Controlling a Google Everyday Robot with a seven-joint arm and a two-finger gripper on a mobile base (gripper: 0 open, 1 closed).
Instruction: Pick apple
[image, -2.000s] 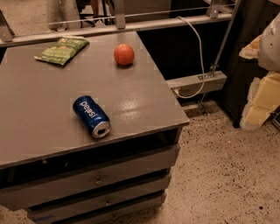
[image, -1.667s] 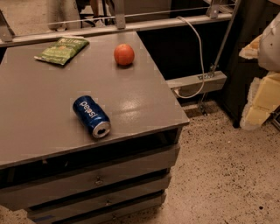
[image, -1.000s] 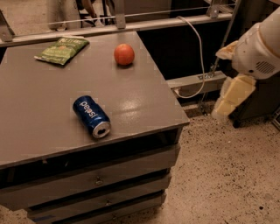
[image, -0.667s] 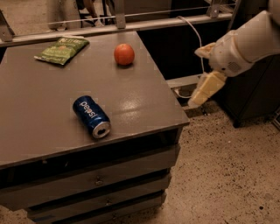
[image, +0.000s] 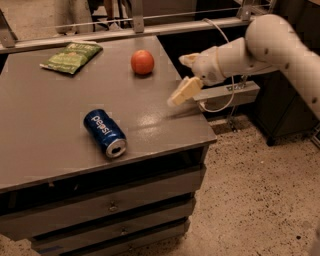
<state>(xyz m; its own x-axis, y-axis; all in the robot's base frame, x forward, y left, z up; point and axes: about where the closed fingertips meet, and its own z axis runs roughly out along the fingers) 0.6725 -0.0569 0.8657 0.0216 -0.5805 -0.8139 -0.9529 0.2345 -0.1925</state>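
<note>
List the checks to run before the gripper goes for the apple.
1. Apple in view, resting uncovered on the cabinet top: ok.
2. Gripper empty and open: ok.
3. Gripper at the apple: not ok. It is over the top's right edge, to the right of the apple and apart from it.
4. Stretch of the top between gripper and apple free of things: ok.
5. Pepsi can and chip bag apart from the apple: ok.
6. Gripper height matched to the apple: cannot tell.
</note>
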